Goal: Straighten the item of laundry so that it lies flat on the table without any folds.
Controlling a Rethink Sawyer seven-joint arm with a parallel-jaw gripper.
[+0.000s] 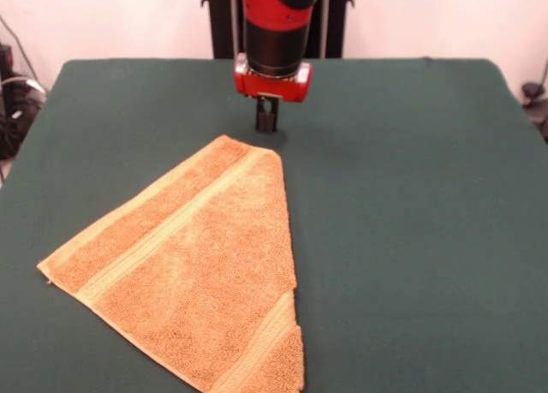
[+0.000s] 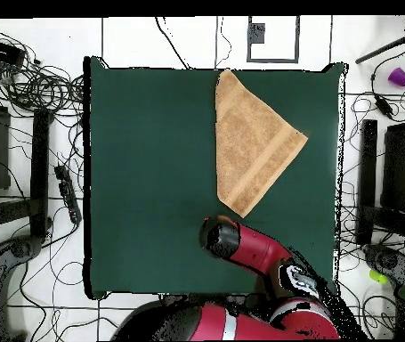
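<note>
We see the end effector (image 1: 267,119) poised just beyond the towel's (image 1: 201,264) far corner, holding nothing; it is closed. The towel lies folded into a triangle on the bench (image 1: 411,196).

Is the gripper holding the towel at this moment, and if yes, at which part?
Nothing is held. The gripper is just beyond the far corner of the towel, apart from it, with no cloth in it. The towel lies folded on the table.
</note>
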